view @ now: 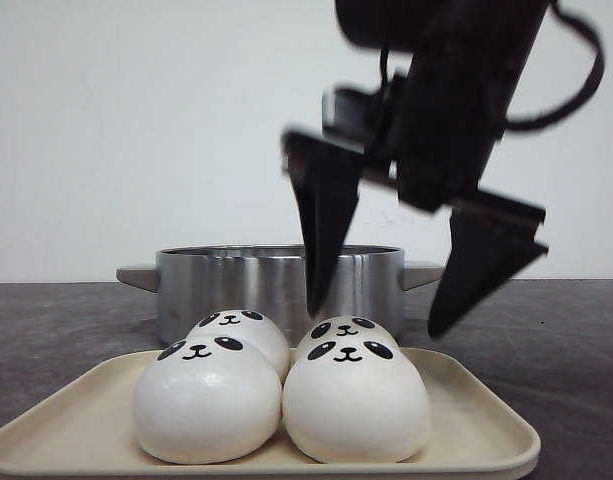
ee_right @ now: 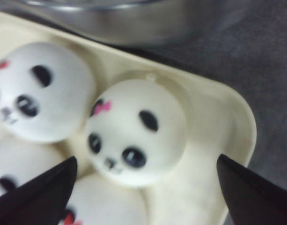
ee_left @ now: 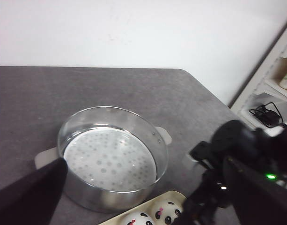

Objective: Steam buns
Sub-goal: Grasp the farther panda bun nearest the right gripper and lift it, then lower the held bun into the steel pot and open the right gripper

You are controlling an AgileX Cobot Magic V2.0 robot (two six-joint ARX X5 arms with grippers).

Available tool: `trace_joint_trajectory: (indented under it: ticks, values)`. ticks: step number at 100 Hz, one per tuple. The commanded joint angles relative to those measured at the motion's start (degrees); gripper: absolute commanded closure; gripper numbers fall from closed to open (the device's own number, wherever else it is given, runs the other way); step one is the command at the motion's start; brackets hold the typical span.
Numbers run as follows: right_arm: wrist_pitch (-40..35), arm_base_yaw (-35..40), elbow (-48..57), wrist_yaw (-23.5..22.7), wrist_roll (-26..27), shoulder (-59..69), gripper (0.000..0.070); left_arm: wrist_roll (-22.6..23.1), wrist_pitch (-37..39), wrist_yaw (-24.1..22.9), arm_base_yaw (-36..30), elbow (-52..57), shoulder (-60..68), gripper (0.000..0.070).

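Four white panda-faced buns sit close together on a cream tray (view: pixel 486 425): front left (view: pixel 208 400), front right (view: pixel 356 400), back left (view: pixel 244 328), back right (view: pixel 346 330). My right gripper (view: pixel 377 318) hangs open just above the back right bun, one finger on each side. In the right wrist view that bun (ee_right: pixel 136 126) lies between the spread fingers of the gripper (ee_right: pixel 146 161), untouched. A steel steamer pot (view: pixel 246 280) stands behind the tray, its perforated plate bare in the left wrist view (ee_left: pixel 110 197). My left gripper (ee_left: pixel 144 172) is open and empty, high above the pot.
The tray rim (ee_right: pixel 218 122) lies close to the pot wall (ee_right: pixel 134 23). The pot has a side handle (view: pixel 136 275) at each end. The right arm (ee_left: pixel 227 150) crosses the left wrist view. A white shelf (ee_left: pixel 279 79) stands beyond the table's right edge.
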Motion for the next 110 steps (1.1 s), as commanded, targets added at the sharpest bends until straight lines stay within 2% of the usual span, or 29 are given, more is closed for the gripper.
trace_joint_trajectory:
  ticks: [1,5,26,33,38,42,46,50,51,70,88,104,110]
  values:
    - [1.84,0.48,0.79,0.52,0.85,2.03,0.0161,0.52,0.44,0.09,-0.61,0.79,0.24,0.0023]
    - [2.73,0.48,0.79,0.66,0.9,2.82,0.0181,0.52,0.44,0.09,-0.85,0.79,0.24,0.0023]
    - [4.74,0.5,0.79,0.7,2.32,5.46,0.0186,0.52,-0.26,0.09,-1.51,0.79,0.24,0.0023]
    - [4.5,0.48,0.79,0.7,2.34,6.56,0.0229,0.52,-0.52,0.09,-1.51,0.79,0.24,0.0023]
    - [4.09,0.48,0.79,0.7,2.32,7.32,0.0304,0.55,-0.5,0.09,-1.51,0.79,0.24,0.0023]
    - [3.56,0.5,0.79,0.94,2.29,7.65,0.039,0.55,-0.48,0.09,-1.51,0.79,0.24,0.0023]
    - [3.37,0.5,0.79,0.96,2.19,7.8,0.0514,0.52,-0.48,0.09,-1.51,0.79,0.24,0.0023]
    - [3.41,0.57,0.79,1.42,2.1,7.8,0.0682,0.55,-0.5,0.09,-1.51,0.79,0.24,0.0023]
    - [3.45,0.61,0.79,1.49,2.08,7.8,0.07,0.55,-0.48,0.09,-1.51,0.79,0.24,0.0023]
    - [3.52,1.29,2.08,2.36,1.44,2.86,0.0693,0.55,-0.48,0.09,-1.51,0.79,0.24,0.0023]
    - [0.39,3.13,8.52,0.0,-2.6,-6.47,0.0693,0.57,-0.33,-1.05,-1.51,0.79,0.26,0.0023]
    - [-0.98,3.13,18.45,8.17,-8.35,-10.01,0.0694,0.57,0.07,-2.49,-1.51,0.79,0.26,0.0023]
    - [-0.74,1.66,22.62,9.79,-11.02,-9.6,0.0694,0.57,0.22,-2.49,-1.51,0.79,0.26,0.0023]
